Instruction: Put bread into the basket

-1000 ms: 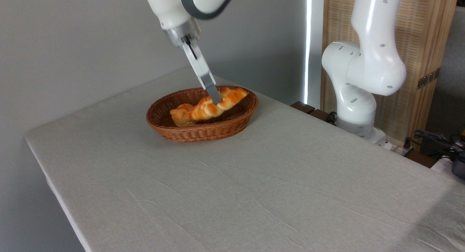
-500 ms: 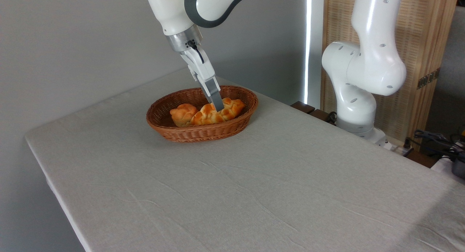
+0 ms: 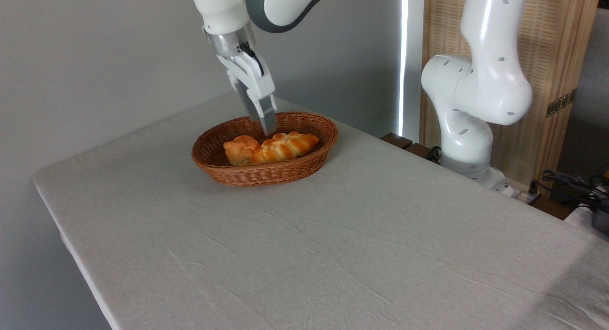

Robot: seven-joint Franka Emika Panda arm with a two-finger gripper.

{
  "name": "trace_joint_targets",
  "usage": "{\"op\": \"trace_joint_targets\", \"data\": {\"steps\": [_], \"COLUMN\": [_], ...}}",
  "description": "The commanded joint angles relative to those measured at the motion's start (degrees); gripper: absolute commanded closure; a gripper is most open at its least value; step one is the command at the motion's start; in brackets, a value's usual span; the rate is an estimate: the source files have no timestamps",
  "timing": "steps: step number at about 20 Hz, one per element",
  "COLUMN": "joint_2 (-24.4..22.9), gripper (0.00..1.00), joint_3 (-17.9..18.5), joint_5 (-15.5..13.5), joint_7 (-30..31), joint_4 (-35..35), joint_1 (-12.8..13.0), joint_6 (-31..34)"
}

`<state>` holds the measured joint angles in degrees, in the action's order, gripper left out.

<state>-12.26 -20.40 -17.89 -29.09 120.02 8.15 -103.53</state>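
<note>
While the long braided golden-orange bread lies inside the oval reddish-brown woven wicker basket, its left end touches a small round knobbly bun that sits in the same basket. Both pieces rest low behind the near wall, with the flared rim showing all around them. Above the basket's back edge hangs the end effector of the white robot arm, its grey fingers pointing down and tilted slightly to the right, their tips just above the loaf and apart from it. It holds nothing (the fingers overlap from this angle, so I cannot tell how far apart they stand). Covered in a pale grey cloth with soft creases, the counter carries the basket near its far edge, and the arm's white base column stands off its right side.
</note>
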Motion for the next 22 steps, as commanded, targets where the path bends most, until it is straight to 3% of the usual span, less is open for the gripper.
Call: {"op": "trace_joint_targets", "data": {"steps": [1,3,5,7,12,15,22], "joint_2": [-0.3,-0.3,-0.3,0.1,2.1,5.0,6.6], "gripper": [0.0,0.0,0.0,0.0,0.0,0.0,0.0], "joint_3": [2.8,3.3,4.1,7.4,13.2,13.9,14.0], "joint_5": [-2.5,-1.3,3.4,6.1,6.5,13.7,14.3], "joint_7": [0.4,-0.4,-3.9,-8.2,-10.7,-12.0,-11.9], "joint_4": [-3.9,-7.4,-11.1,-14.3,-18.2,-22.8,-24.6], "joint_1": [-1.1,-4.2,-6.5,-6.7,-6.7,-6.7,-6.7], "joint_6": [-1.0,0.0,2.6,5.9,7.5,10.7,10.9]}}
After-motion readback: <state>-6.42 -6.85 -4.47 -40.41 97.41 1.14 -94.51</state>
